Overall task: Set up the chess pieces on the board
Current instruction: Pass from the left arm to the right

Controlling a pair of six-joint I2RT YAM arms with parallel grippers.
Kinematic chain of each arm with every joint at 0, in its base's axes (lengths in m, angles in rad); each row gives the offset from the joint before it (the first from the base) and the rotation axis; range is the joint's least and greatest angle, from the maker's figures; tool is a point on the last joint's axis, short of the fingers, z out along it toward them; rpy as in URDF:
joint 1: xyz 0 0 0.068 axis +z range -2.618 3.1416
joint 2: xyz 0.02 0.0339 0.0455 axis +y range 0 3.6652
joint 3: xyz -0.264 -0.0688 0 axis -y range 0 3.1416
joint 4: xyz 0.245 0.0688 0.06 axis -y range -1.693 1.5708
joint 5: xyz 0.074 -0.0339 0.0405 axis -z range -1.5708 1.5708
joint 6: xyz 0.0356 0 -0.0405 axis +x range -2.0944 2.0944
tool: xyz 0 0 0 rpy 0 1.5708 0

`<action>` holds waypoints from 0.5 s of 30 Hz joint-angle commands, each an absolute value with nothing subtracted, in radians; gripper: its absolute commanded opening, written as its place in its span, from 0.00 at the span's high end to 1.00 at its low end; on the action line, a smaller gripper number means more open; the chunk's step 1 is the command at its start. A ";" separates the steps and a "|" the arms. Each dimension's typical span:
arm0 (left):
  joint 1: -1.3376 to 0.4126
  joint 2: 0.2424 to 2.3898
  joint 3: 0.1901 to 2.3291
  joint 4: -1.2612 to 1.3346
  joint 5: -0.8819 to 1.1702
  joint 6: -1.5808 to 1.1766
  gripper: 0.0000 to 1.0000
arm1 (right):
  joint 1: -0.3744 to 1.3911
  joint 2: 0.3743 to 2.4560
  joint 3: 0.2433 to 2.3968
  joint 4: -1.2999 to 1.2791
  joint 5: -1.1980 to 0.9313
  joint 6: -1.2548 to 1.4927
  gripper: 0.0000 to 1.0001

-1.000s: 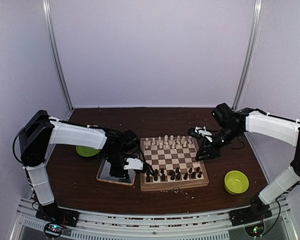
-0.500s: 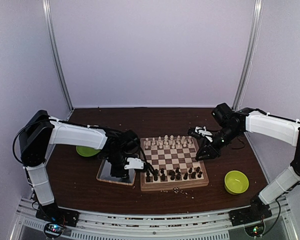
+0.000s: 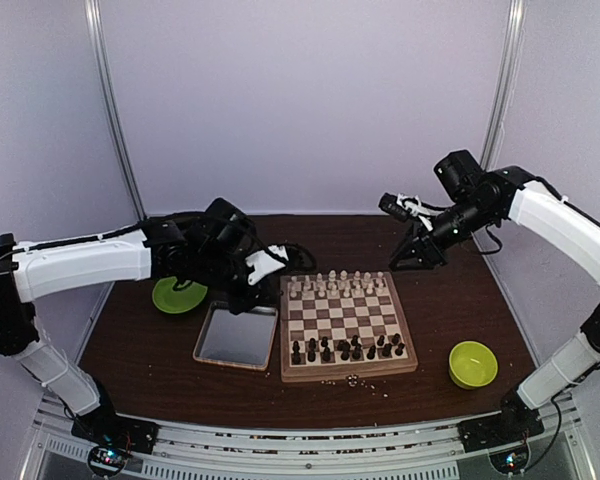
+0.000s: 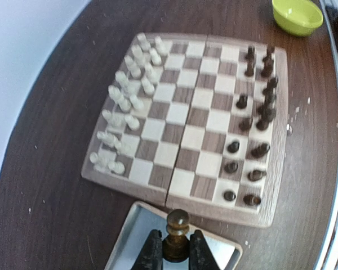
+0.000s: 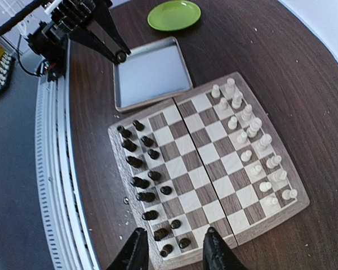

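The board point(image 3: 350, 373) lies mid-table, with the dark chess pieces point(image 3: 345, 349) in its two near rows and pale chessmen point(image 3: 340, 283) in the far rows. My left gripper point(image 3: 277, 262) hangs high above the tray's far edge. In the left wrist view the left gripper point(image 4: 174, 243) is shut on a dark pawn point(image 4: 177, 224), with the board point(image 4: 208, 115) and dark pieces point(image 4: 253, 107) below. My right gripper point(image 3: 408, 257) is raised off the board's far right corner. In the right wrist view the right gripper point(image 5: 174, 250) is open and holds nothing, above the dark pieces point(image 5: 143, 169).
A silver tray point(image 3: 235, 337) lies left of the board. A green plate point(image 3: 178, 296) sits behind the tray, and a green bowl point(image 3: 473, 364) stands at the near right. Small crumbs dot the table in front of the board.
The left gripper closed in the tray and rose up and back, now holding a dark pawn. The right arm lifted from the board's right edge and its jaws widened.
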State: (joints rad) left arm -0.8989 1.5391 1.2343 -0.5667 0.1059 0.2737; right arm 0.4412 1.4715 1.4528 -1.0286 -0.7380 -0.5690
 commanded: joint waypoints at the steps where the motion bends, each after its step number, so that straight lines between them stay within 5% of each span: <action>1: -0.908 1.514 1.194 -0.242 0.216 0.090 0.96 | 0.439 1.551 1.556 -1.115 -0.900 -0.506 0.64; 15: -0.952 1.611 1.247 -0.091 0.215 -0.021 0.95 | 0.569 1.792 1.768 -1.041 -0.968 -0.302 0.63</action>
